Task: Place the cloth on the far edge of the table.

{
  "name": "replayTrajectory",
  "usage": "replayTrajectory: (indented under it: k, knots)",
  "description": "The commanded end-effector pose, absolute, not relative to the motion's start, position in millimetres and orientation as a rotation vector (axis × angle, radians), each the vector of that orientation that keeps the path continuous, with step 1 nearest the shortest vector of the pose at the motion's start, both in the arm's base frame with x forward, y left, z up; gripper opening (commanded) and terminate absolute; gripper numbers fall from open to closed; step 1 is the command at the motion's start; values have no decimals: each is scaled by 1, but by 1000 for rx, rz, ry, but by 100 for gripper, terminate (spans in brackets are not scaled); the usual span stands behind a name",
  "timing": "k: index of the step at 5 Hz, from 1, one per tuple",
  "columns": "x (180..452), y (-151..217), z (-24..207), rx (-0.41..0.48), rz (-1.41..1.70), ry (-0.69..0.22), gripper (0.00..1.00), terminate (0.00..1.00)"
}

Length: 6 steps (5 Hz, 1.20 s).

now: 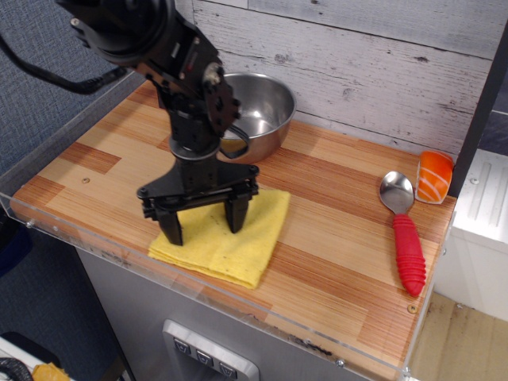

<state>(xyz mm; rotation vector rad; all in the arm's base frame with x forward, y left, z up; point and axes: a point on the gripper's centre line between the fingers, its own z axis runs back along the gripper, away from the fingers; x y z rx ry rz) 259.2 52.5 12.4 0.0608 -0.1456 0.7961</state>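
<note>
Although the cloth [224,235] lies flat on the surface [333,206], it sits at the near edge, one corner reaching almost to the clear acrylic rim, so the placing at the far edge is not yet done. The pincer [204,225] stands directly over it, pointing down, its two dark fingers [172,228] spread apart with their tips on or just above the yellow fabric; whether they press into it cannot be told from this view. Nothing is clamped between them. The cloth appears folded, with no bunching or lifted corner.

Judging from this layout, part of the task remains: the cloth has to be carried or dragged further toward the left end of the surface, by the blue wall. A steel bowl [258,113] stands at the back, just behind the arm. To the right, well apart from the cloth, lie a red-handled spoon [403,232] and an orange sushi toy [436,176].
</note>
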Motion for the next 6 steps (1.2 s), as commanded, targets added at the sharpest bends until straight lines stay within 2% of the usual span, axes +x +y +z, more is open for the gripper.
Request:
replayTrajectory:
  k: [1,4,6]
  knots:
    - [267,87,21,95,821,-175,100,0]
    - [271,136,19,148,880,-181,100,0]
    - [269,164,27,156,920,-195,100,0]
